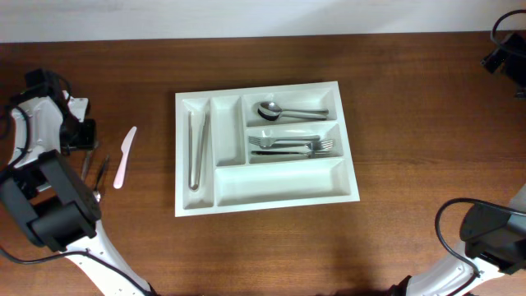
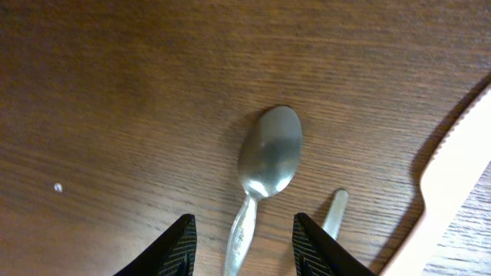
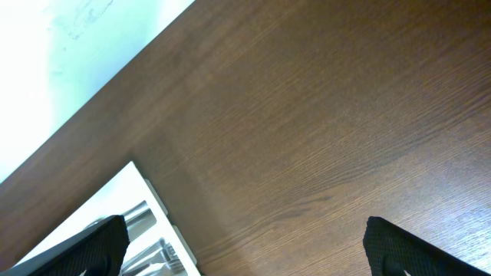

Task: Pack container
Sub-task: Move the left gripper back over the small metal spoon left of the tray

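Soft light is falling evenly on the table [image 1: 411, 82]. The white container [image 1: 279, 187] is looking very bright. Just ahead of the left gripper [image 2: 244, 249], the spoon [image 2: 268, 153] is shining with glare. Far ahead of the right gripper [image 3: 245, 253], a corner is glowing washed-out white, and its fingertips [image 3: 77, 245] are looking dark and blurry.

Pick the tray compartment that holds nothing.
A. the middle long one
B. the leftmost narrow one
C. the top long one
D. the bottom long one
D: in the overhead view the bottom long compartment of the container is bare white, while spoons, forks and long silver pieces lie in the other three.
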`<move>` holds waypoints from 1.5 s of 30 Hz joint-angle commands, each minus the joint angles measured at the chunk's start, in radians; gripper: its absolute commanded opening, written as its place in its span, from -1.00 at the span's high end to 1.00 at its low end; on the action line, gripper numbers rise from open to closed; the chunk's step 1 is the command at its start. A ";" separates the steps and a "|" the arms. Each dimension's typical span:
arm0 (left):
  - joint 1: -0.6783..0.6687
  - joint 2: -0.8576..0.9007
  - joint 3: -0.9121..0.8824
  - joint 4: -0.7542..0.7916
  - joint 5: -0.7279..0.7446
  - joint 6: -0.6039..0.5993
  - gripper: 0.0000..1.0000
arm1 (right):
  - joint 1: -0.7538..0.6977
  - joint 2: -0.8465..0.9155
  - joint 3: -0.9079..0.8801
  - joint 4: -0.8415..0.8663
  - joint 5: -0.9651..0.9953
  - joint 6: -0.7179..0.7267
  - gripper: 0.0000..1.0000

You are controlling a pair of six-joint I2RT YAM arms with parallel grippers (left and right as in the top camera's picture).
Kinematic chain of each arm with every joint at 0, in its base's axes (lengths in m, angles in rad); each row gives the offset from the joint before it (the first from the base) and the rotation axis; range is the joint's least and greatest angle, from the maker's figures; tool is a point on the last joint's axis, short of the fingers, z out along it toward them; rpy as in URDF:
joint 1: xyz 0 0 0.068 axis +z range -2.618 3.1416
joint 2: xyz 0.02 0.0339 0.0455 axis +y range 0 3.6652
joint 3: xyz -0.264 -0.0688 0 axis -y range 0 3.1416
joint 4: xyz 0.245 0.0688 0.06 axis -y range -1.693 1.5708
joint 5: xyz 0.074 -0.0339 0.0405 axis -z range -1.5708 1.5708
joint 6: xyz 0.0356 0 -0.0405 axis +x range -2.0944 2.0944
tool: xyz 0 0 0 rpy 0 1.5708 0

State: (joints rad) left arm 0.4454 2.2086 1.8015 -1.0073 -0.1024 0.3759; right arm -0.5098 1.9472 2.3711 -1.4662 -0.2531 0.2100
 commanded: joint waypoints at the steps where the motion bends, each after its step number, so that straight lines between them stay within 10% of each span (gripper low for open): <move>1: 0.018 0.003 -0.004 0.014 0.059 0.055 0.15 | -0.001 -0.005 -0.004 0.000 -0.004 0.008 -0.97; 23: 0.018 0.134 -0.004 0.037 0.062 0.118 0.43 | -0.001 -0.005 -0.004 0.000 -0.004 0.008 -0.98; 32: -0.010 0.132 -0.003 -0.016 0.062 0.089 0.96 | -0.001 -0.005 -0.004 0.000 -0.004 0.008 -0.97; 45: -0.043 0.056 0.093 -0.151 0.053 0.062 0.96 | -0.001 -0.005 -0.004 0.000 -0.004 0.008 -0.97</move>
State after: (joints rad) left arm 0.4023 2.3062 1.8431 -1.1446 -0.0586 0.4641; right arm -0.5098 1.9472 2.3711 -1.4666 -0.2531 0.2104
